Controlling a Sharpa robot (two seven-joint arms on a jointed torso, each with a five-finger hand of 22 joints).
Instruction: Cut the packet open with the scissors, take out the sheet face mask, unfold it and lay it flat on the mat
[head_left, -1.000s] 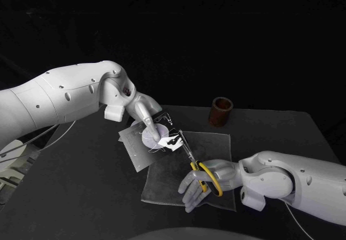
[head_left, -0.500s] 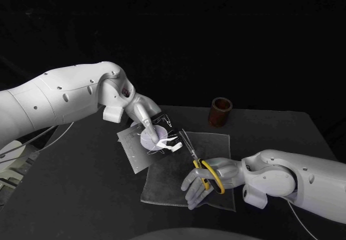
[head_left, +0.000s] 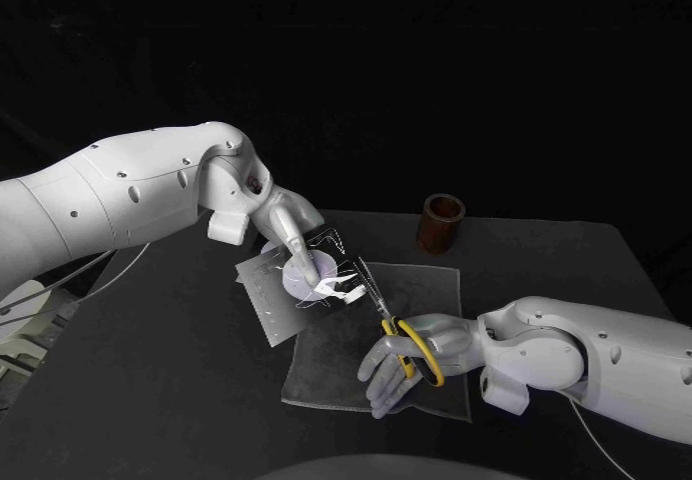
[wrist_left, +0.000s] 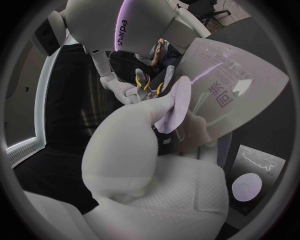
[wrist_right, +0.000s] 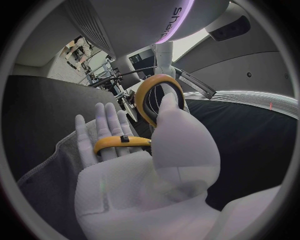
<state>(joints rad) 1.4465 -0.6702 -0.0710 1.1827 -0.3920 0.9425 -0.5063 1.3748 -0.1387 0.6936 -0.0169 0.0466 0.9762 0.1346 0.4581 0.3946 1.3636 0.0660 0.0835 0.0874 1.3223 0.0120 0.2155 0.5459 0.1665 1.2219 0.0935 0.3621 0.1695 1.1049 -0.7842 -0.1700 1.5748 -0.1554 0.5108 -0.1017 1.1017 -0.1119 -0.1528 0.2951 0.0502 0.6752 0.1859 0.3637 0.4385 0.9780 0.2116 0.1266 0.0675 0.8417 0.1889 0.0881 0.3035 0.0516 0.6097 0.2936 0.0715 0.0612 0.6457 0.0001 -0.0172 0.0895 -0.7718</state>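
Black bench (head_left: 173, 380), dark bkgd behind. L hand (head_left: 293, 245) is clamped on the packet (head_left: 271, 292): fingertips pinch it near its top edge, so it hangs tilted just under the hand, off the bench, its lower corner over the left edge of the mat (head_left: 433, 290). From the L wrist, my L hand (wrist_left: 156, 165) has its fingers closed on the packet (wrist_left: 234, 85), whose silver face carries big printed characters w/ smaller lines of text; can't read any of it. In the head view a black patch w/ a white graphic sits by the fingertips.

R hand (head_left: 450, 345) grips the scissors (head_left: 392, 325), fingers through the yellow loops, other fingers stretched flat over the mat. From the R wrist, the R hand (wrist_right: 156, 165) has one loop of the scissors (wrist_right: 159, 97) at the thumb, the other across the fingers. Blades point from R hand toward L hand, tips right at the packet's edge; can't tell if they bite. Blades look nearly together.

Brown cup (head_left: 443, 222) stands upright beyond R hand, well apart.
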